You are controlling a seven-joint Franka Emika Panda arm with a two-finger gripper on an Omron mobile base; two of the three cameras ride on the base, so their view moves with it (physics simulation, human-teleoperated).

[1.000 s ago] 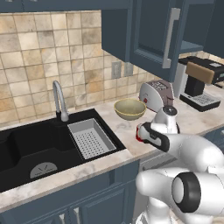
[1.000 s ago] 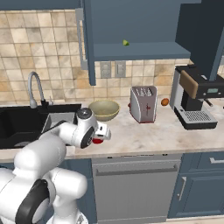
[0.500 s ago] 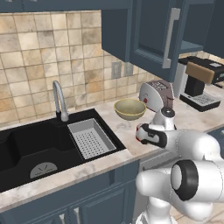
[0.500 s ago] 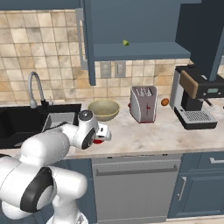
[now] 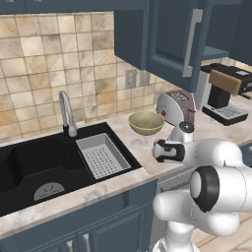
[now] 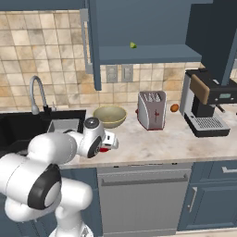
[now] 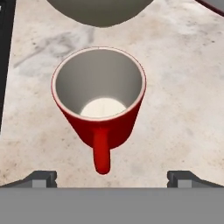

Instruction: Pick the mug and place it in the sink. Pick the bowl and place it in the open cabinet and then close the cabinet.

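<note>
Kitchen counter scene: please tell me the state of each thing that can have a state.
mug: upright on the counter, empty, not gripped.
gripper: open, above the mug.
bowl: upright on the counter, empty.
cabinet: door open.
sink: empty basin, tray inside.
faucet: no water running.

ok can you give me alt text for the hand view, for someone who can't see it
A small red cylindrical mug with a white inside stands upright on a pale marbled stone counter, its handle pointing toward the camera. The open gripper hovers above it, a dark fingertip on each side and not touching. The rim of the olive-tan round bowl shows beyond the mug.
</note>
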